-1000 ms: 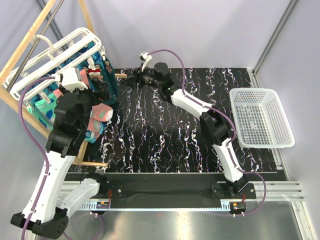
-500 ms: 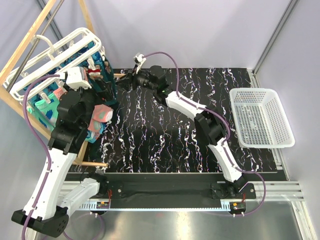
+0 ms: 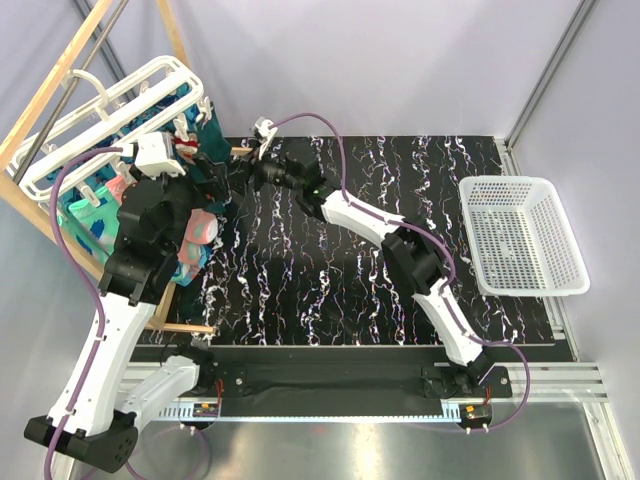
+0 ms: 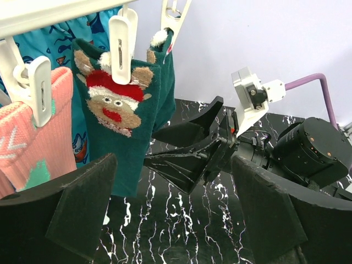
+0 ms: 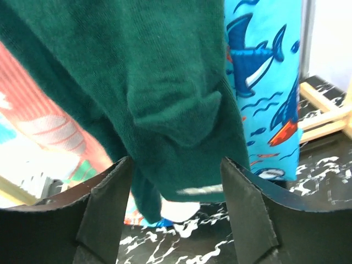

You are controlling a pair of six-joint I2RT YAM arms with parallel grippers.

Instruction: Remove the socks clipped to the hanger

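Observation:
The white hanger (image 3: pixel 110 105) hangs at the far left with socks clipped under it. A dark teal sock (image 4: pixel 118 137) with a reindeer face hangs from a white clip (image 4: pixel 122 38), next to a coral-pink sock (image 4: pixel 33 148). My left gripper (image 4: pixel 173 165) is open and empty, just right of and below the teal sock. My right gripper (image 3: pixel 232 170) reaches in from the right. In the right wrist view it (image 5: pixel 175 165) is open, and the lower end of the teal sock (image 5: pixel 159 82) hangs between its fingers. A blue shark-print sock (image 5: pixel 264 82) hangs behind.
A wooden pole frame (image 3: pixel 60 70) holds the hanger at the left edge. The black marbled mat (image 3: pixel 330 270) covers the table. A white mesh basket (image 3: pixel 522 235) sits at the right. The two grippers face each other closely under the hanger.
My right arm has stretched further left, up to the hanging socks, and its jaws have widened. The left arm has shifted only slightly.

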